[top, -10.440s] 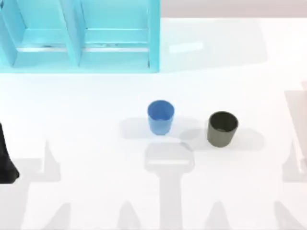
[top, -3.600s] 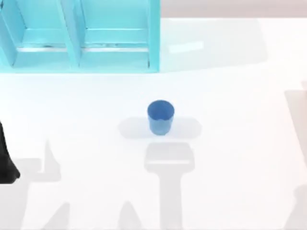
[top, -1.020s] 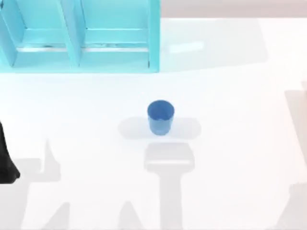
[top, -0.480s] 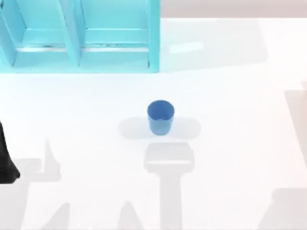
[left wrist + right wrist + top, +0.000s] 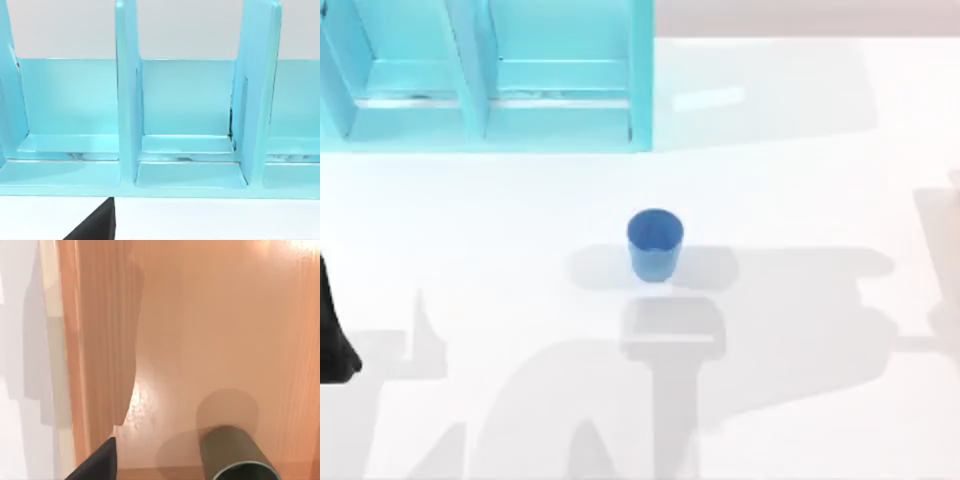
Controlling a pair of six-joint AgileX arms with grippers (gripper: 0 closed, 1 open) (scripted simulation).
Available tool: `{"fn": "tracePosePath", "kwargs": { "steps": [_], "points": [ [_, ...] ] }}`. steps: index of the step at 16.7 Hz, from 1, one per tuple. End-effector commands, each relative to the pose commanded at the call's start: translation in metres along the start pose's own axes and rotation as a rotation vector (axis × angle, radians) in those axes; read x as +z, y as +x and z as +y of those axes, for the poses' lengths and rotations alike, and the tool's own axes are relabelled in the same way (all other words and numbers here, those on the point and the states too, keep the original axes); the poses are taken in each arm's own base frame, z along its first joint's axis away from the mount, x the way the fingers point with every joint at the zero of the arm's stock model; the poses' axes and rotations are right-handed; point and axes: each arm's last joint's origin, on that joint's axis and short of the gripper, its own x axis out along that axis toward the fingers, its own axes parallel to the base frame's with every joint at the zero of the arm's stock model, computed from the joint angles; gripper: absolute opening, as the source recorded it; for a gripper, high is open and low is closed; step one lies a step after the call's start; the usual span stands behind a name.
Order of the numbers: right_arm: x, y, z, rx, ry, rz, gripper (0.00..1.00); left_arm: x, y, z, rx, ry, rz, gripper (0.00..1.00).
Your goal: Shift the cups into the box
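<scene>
Over the table, in the top view, the blue cup (image 5: 655,243) stands upright and alone near the middle of the white table (image 5: 800,400). It is well apart from the cyan rack (image 5: 485,75) at the far left. My left arm (image 5: 332,340) waits at the left edge, parked. I judge that this cup is the half of the task not yet done.

Toward the far side, the left wrist view looks into the open compartments of the cyan rack (image 5: 185,115). A dark part of the left gripper (image 5: 95,227) comes into the picture at one edge. I cannot tell whether this gripper is open or closed.

Below my right arm, the right wrist view shows the orange floor of the wooden box (image 5: 210,315). The olive-grey cup (image 5: 235,455) stands upright on this floor, inside the box. A dark part of the right gripper (image 5: 97,464) is beside it and apart from it. I cannot tell if this gripper is open or closed, and the camera looks almost straight down.

To do this step well, I would first make sure the cup is free. Then I would raise the arm straight up, with no sideways drift, so that nothing brushes the rim and tips the cup. After that I would come to the blue cup from above.
</scene>
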Motion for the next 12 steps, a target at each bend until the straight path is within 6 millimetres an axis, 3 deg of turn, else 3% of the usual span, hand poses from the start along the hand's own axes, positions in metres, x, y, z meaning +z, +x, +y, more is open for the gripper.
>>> {"fn": "tracePosePath", "kwargs": {
  "steps": [2, 5, 7, 9, 12],
  "points": [
    [0.043, 0.007, 0.063, -0.005, -0.008, -0.003, 1.00, 0.000, 0.000, 0.000, 0.000, 0.000, 0.000, 1.00],
    [0.076, 0.022, 0.193, -0.010, -0.019, -0.014, 1.00, 0.000, 0.000, 0.000, 0.000, 0.000, 0.000, 1.00],
    [0.074, 0.033, 0.278, -0.009, -0.019, -0.029, 1.00, 0.000, 0.000, 0.000, 0.000, 0.000, 0.000, 1.00],
    [0.059, 0.042, 0.348, 0.004, -0.014, -0.056, 1.00, 0.000, 0.000, 0.000, 0.000, 0.000, 0.000, 1.00],
    [0.033, 0.050, 0.418, 0.039, 0.001, -0.101, 1.00, 0.000, 0.000, 0.000, 0.000, 0.000, 0.000, 1.00]
  ]
}}
